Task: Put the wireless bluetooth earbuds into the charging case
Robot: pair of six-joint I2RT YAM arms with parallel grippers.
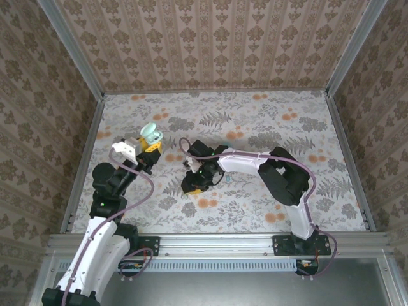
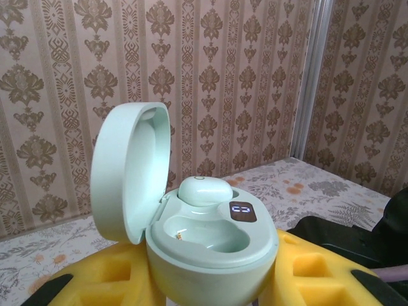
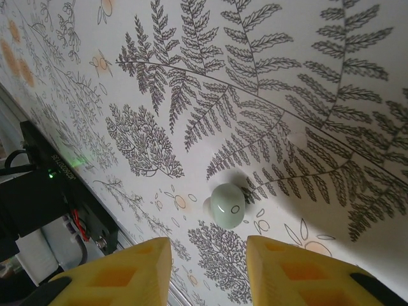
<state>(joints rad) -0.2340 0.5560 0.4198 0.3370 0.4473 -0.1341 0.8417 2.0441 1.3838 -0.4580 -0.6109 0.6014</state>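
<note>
- Overhead, the left arm [image 1: 105, 191] rises from its base at the near left and reaches forward over the left part of the table [image 1: 268, 121].
- Its wrist is lifted, so the left gripper [image 1: 149, 146] is up off the tabletop.
- The left gripper's [image 2: 210, 287] jaws are clamped on the case [image 2: 213, 252], one yellow finger [image 2: 108, 280] on each side of its lower half.
- The right arm [image 1: 287, 185] climbs from the near right to a bent elbow. Its white forearm then runs leftward to the middle of the table.
- The right gripper [image 1: 195, 183] is tipped down toward the tabletop.
- From the right wrist, its two yellow fingers [image 3: 121, 274] stand apart with nothing between them, only the table [image 3: 268, 83] beyond.
- The case [image 1: 150, 134] is mint green and pebble-shaped and sits level in the grip. Its lid [image 2: 127, 172] is swung open and stands upright on the left side.
- A seated earbud [image 2: 204, 190], the same pale green, sits in the far pocket of the case.
- The near pocket [image 2: 204, 234] is empty, a smooth hollow with a small metal contact at its left.
- A dark display [image 2: 242, 211] with lit bluish marks sits on the case's rim, just right of the seated earbud.
- A loose earbud [image 3: 226, 205], pale green, lies on the table among the fern print. It is just ahead of the right gripper's [image 3: 207, 274] fingertips and roughly in line with the gap between them, touching neither.
</note>
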